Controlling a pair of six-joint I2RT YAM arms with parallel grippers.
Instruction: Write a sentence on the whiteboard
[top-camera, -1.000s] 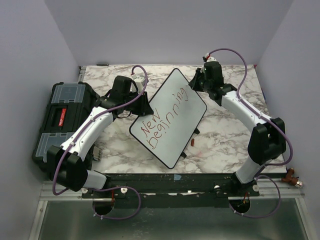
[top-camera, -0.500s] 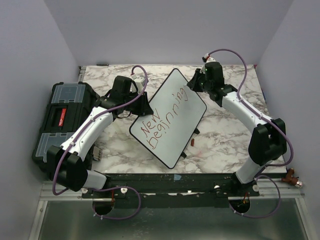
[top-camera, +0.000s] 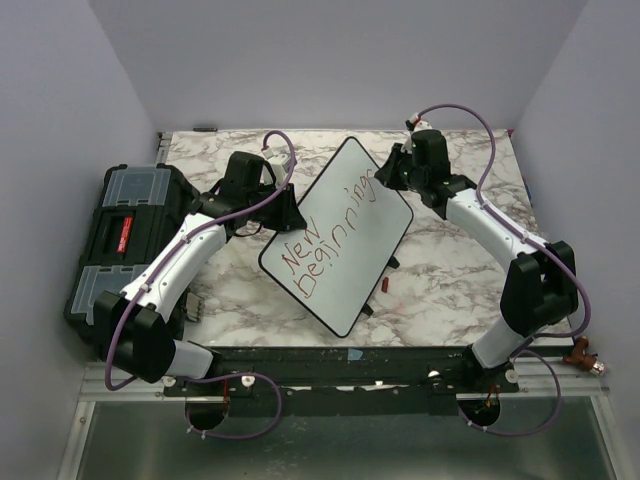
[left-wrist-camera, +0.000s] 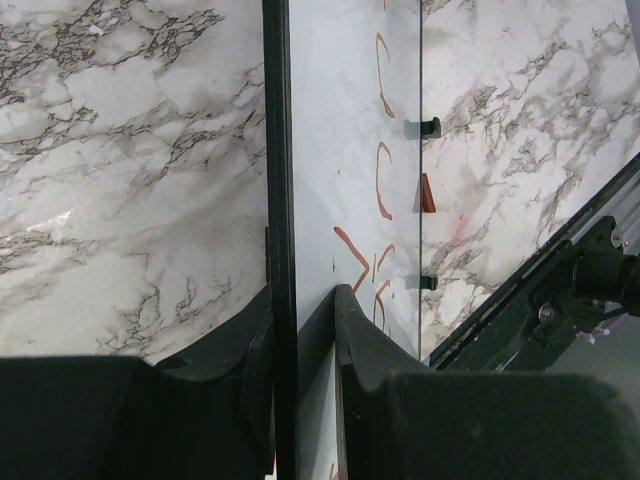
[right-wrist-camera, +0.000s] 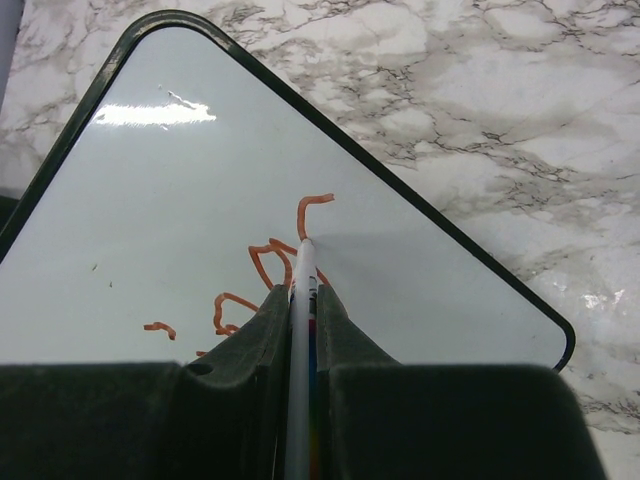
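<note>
The whiteboard (top-camera: 352, 275) lies tilted across the middle of the marble table (top-camera: 450, 270), with its left edge lifted. My left gripper (top-camera: 289, 212) is shut on that black-framed edge, one finger on each face (left-wrist-camera: 303, 295). The sentence (top-camera: 330, 232) shows as two red lines, "New" and "Beginnings". My right gripper (top-camera: 386, 178) is shut on a white marker (right-wrist-camera: 304, 268). The marker's tip touches the whiteboard (right-wrist-camera: 200, 180) at the end of a hooked red stroke (right-wrist-camera: 312, 205) near the far corner. The lettering (left-wrist-camera: 383, 180) also runs past the left fingers.
A black toolbox (top-camera: 120, 235) with clear lid compartments stands at the table's left edge, beside the left arm. A small red cap (top-camera: 384, 284) lies on the marble just off the board's near right edge. The board's black feet (left-wrist-camera: 428, 127) stick out on that side.
The right gripper has shifted slightly away from the board's far corner, and a new red stroke has appeared at the end of the second line. The left gripper and board have stayed put.
</note>
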